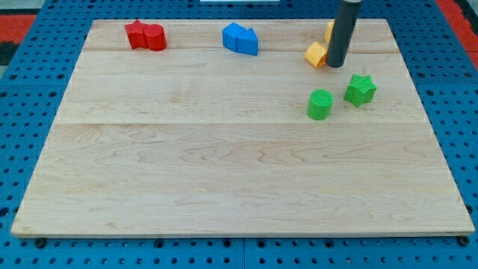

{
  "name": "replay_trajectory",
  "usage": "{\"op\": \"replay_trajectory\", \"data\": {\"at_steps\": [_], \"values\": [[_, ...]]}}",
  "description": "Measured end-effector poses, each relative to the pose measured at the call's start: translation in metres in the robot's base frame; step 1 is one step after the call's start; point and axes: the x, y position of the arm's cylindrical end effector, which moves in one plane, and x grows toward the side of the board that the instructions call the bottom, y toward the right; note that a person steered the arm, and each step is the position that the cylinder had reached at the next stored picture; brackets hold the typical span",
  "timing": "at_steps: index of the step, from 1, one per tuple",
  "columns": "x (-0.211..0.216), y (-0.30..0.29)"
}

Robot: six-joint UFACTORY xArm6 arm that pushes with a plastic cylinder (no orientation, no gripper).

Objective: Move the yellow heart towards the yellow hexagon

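Observation:
My tip (335, 64) is the lower end of a dark rod near the view's top right. A yellow block (316, 54), whose shape I cannot make out, lies right against the tip's left side. A second yellow block (329, 31) sits just above it, mostly hidden behind the rod; only its left edge shows. I cannot tell which is the heart and which the hexagon.
A green cylinder (320, 104) and a green star (360, 90) lie below the tip. Two blue blocks (240, 39) sit together at the top centre. Two red blocks (146, 35) sit together at the top left. The wooden board (224, 172) rests on a blue pegboard.

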Motion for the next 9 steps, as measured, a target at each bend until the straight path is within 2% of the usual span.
{"op": "replay_trajectory", "data": {"at_steps": [1, 2, 4, 5, 8, 9], "values": [[-0.01, 0.013], [0.014, -0.007], [0.006, -0.076], [-0.004, -0.076], [-0.029, -0.028], [-0.016, -0.025]]}}
